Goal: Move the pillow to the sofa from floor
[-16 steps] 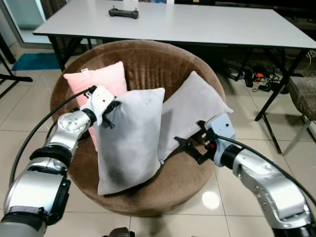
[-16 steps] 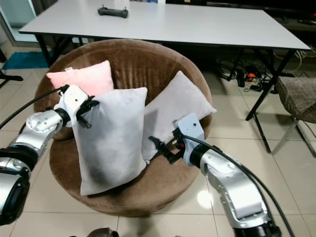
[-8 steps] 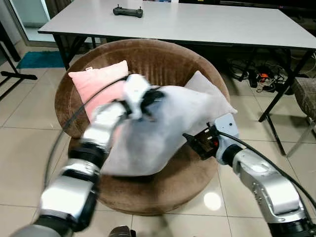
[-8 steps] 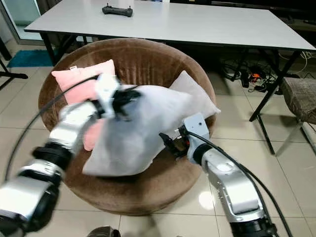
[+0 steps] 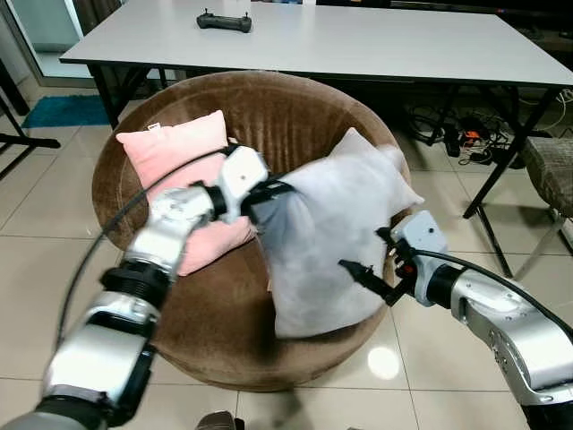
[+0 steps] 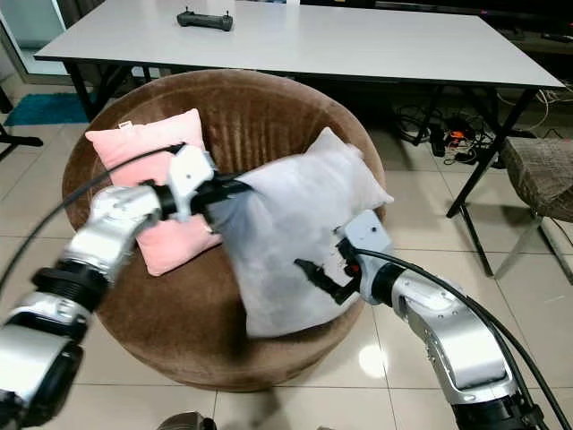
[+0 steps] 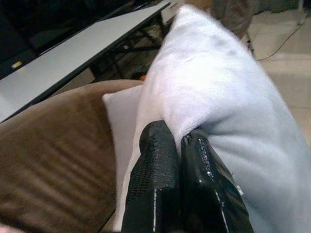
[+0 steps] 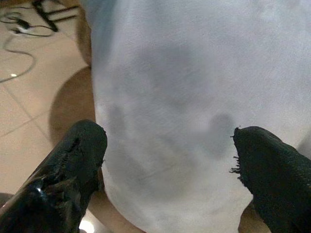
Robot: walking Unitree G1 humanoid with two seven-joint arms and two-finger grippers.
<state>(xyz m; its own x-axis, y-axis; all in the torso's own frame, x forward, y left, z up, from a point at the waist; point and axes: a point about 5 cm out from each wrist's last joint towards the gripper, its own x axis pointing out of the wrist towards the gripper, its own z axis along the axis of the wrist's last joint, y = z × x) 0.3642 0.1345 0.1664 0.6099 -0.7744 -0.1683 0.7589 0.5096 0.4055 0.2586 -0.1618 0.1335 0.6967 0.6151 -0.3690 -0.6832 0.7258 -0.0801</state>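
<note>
Left gripper [image 5: 261, 192] reaches in from the left, its two black fingers [image 7: 160, 179] pressed together on a top corner of the grey pillow [image 5: 327, 237]. That pillow hangs slanted over the round brown sofa [image 5: 269, 112], its long axis running from the pinched corner down toward the near right rim, partly covering a second grey pillow [image 5: 358, 148] behind it. A pink pillow [image 5: 175, 161] leans at the far left. Right gripper [image 5: 365, 279], fingers spread wide, sits just beside the pillow's lower end, nearer that end than the left one.
</note>
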